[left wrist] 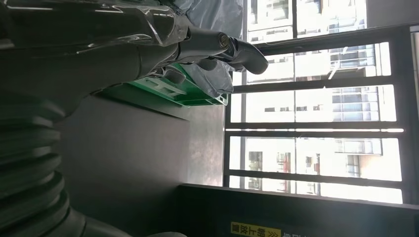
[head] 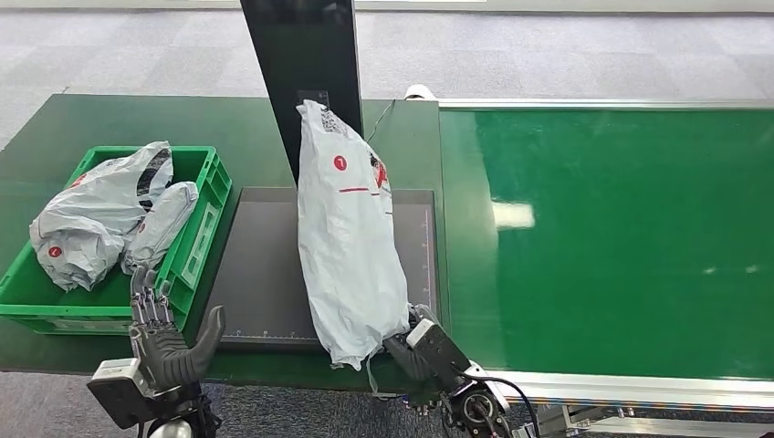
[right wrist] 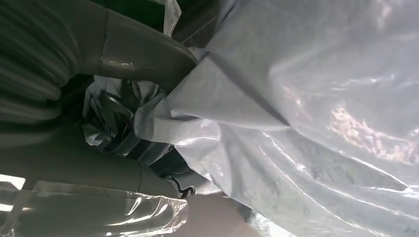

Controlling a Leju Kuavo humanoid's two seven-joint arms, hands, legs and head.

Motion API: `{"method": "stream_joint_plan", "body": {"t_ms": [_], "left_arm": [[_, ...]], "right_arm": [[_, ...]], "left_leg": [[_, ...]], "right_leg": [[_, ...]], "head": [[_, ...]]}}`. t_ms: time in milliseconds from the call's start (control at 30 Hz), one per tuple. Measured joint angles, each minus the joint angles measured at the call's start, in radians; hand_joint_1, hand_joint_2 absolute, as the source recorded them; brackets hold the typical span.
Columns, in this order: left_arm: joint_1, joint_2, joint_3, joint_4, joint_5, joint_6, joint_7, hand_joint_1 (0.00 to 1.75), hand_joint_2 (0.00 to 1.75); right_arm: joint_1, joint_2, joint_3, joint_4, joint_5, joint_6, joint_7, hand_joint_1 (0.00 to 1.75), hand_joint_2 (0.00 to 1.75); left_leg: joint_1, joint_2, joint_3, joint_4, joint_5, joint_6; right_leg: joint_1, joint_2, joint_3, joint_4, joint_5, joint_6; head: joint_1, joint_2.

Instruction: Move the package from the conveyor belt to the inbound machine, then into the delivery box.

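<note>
Grey package [head: 351, 237] on scanner plate, in right hand [head: 422, 347].

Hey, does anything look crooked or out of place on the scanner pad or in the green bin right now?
The grey package lies askew across the dark scanner pad, its near end gripped by the right hand and overhanging the edge. In the green bin, bags are heaped above the rim.

The package [head: 351, 242] is thin grey plastic film, crinkled and glossy, catching light along its folds. The conveyor belt [head: 621, 237] is smooth green with a soft sheen and a metal edge rail. The inbound machine [head: 265, 265] has a matt dark plate. The delivery box [head: 203, 228] is hard green moulded plastic.
</note>
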Motion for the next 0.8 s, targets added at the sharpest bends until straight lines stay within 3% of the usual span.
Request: {"method": "stream_joint_plan", "body": {"t_ms": [33,100,533,800], "left_arm": [[0.003,0.0,0.001,-0.003,0.001,0.001,0.0,0.0,1.75],[0.009,0.0,0.002,-0.009,0.001,0.004,0.0,0.0,1.75],[0.022,0.002,0.009,-0.022,0.002,0.01,0.0,0.0,1.75],[0.008,0.005,0.012,-0.015,0.002,-0.005,0.0,0.0,1.75]], "right_arm": [[-0.006,0.0,0.001,0.013,0.005,-0.011,0.012,0.05,1.75],[-0.019,0.0,0.001,0.039,0.013,-0.036,0.033,0.0,1.75],[-0.041,0.001,0.0,0.07,-0.004,-0.074,0.04,0.0,1.75],[-0.007,-0.005,-0.001,0.014,-0.084,0.064,-0.088,0.0,1.75]], "left_leg": [[0.0,0.0,0.0,0.0,0.0,0.0],[0.0,0.0,0.0,0.0,0.0,0.0],[0.0,0.0,0.005,0.0,0.0,0.0],[0.0,0.0,0.004,0.0,0.0,0.0]], "right_leg": [[0.0,0.0,0.0,0.0,0.0,0.0],[0.0,0.0,0.0,0.0,0.0,0.0],[0.0,0.0,0.004,0.0,0.0,0.0],[0.0,0.0,0.003,0.0,0.0,0.0]], "head": [[0.0,0.0],[0.0,0.0],[0.0,0.0],[0.0,0.0]]}}
